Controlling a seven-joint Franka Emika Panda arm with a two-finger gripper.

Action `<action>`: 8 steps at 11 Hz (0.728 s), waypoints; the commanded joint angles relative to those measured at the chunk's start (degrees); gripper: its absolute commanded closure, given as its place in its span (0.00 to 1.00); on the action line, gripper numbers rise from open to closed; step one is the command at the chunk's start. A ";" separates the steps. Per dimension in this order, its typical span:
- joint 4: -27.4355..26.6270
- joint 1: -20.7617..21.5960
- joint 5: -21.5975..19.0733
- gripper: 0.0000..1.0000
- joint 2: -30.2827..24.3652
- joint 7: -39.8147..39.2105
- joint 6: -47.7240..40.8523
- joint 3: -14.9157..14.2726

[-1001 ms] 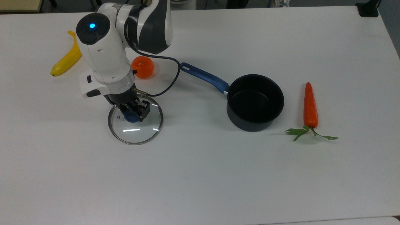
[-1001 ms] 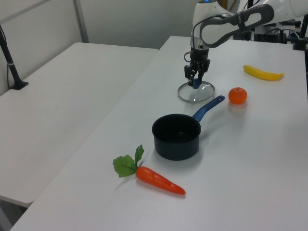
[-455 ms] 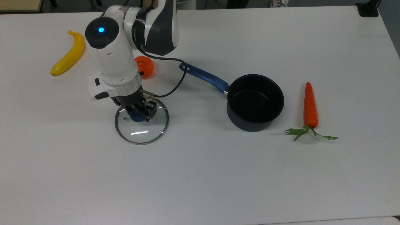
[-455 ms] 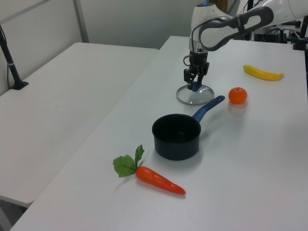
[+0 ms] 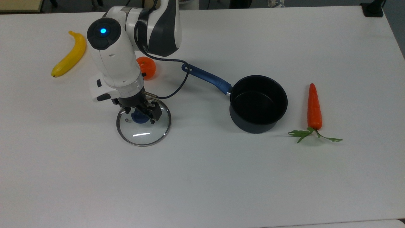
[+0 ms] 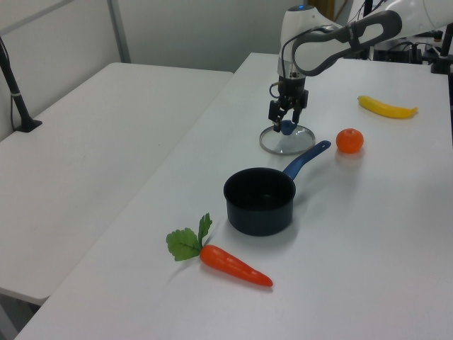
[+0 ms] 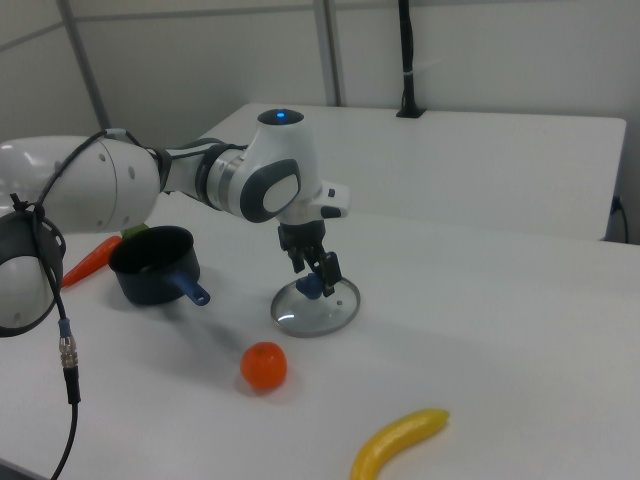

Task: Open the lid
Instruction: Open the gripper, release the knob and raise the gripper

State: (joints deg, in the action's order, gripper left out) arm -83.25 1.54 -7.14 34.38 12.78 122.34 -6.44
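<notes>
The round glass lid (image 5: 144, 133) lies flat on the white table, well off to the top view's left of the dark saucepan (image 5: 253, 126). The pan stands uncovered, its blue handle (image 5: 207, 77) pointing toward the lid. My gripper (image 5: 140, 112) hangs straight over the lid's blue knob (image 5: 139, 118), open, one finger on each side of the knob. In the left view the gripper (image 6: 287, 117) sits just above the lid (image 6: 287, 143). In the right view the gripper (image 7: 315, 272) stands over the lid (image 7: 315, 312), with the saucepan (image 7: 150, 282) to the right view's left.
An orange (image 5: 148, 68) sits just behind the arm, close to the lid. A banana (image 5: 68, 60) lies at the top view's far left and a carrot (image 5: 314, 107) lies right of the pan. A dark cable (image 5: 177, 82) loops from the wrist.
The lid slid a little toward the top view's right while held by its knob. Since then the fingers have spread apart around the knob and the lid rests still.
</notes>
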 commanded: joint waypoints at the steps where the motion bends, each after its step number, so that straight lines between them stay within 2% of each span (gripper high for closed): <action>1: -0.95 0.74 0.72 0.00 -6.41 0.05 -2.69 -0.50; 3: -0.95 0.92 2.73 0.00 -11.76 -0.12 -9.72 -0.42; 8: -1.12 2.40 3.01 0.00 -20.74 -0.56 -26.33 -0.06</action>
State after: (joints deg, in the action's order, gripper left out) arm -81.75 1.87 -5.08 18.03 12.78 100.73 -6.32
